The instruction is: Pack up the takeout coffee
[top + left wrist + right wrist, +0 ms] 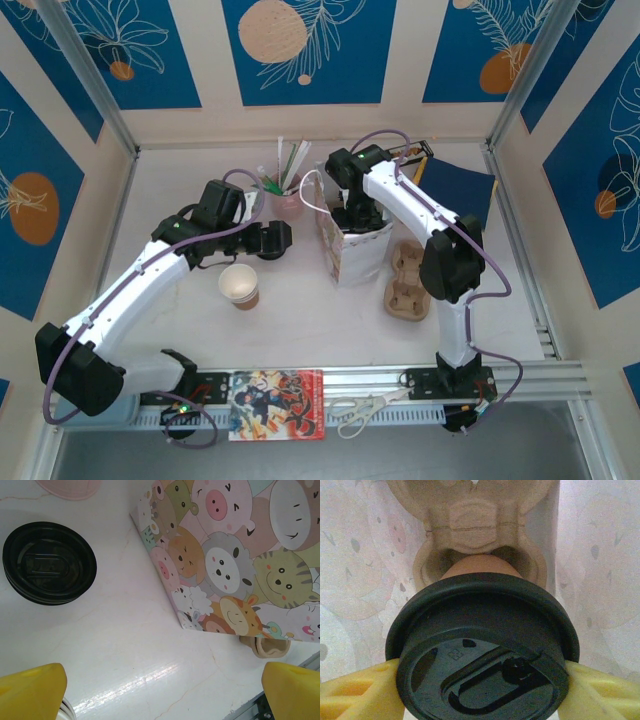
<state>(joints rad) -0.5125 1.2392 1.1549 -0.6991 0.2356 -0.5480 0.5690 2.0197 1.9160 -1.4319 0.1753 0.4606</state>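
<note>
The right gripper [482, 680] pinches a lidded cup [479, 566]. Its yellow fingers [360, 690] press in from both sides on the black lid [470, 610]. The lid carries a raised oval sip flap and a tiny stamped mark too small to read. This brown cup is inside the bag [350, 555], its base at a pocket of a pulp carrier [470, 520] that lies on the bag's floor.

The left gripper [165, 695] hangs over the table [125, 645] left of the bag. Its jaws are spread wide, with a yellow finger [30, 692] at each side and nothing between them. A loose lid [49, 562] lies flat on the table left of the bag and apart from it.

The bag's outside is printed with cartoon animals, among them a pig, a cat, a sheep and a giraffe, and bears no words.

The open cup [238, 284], brown outside and pale inside, stands upright left of the bag and nearer the arm bases. A pink cup [287, 200] of straws stands behind the bag to its left. Spare carriers [408, 280] lie just right of the bag, and a navy folder [455, 185] lies behind and right of it. A magazine [277, 405] and scissors [358, 408] lie at the table's near edge in front of the bag, the magazine's cover print too small to read.
</note>
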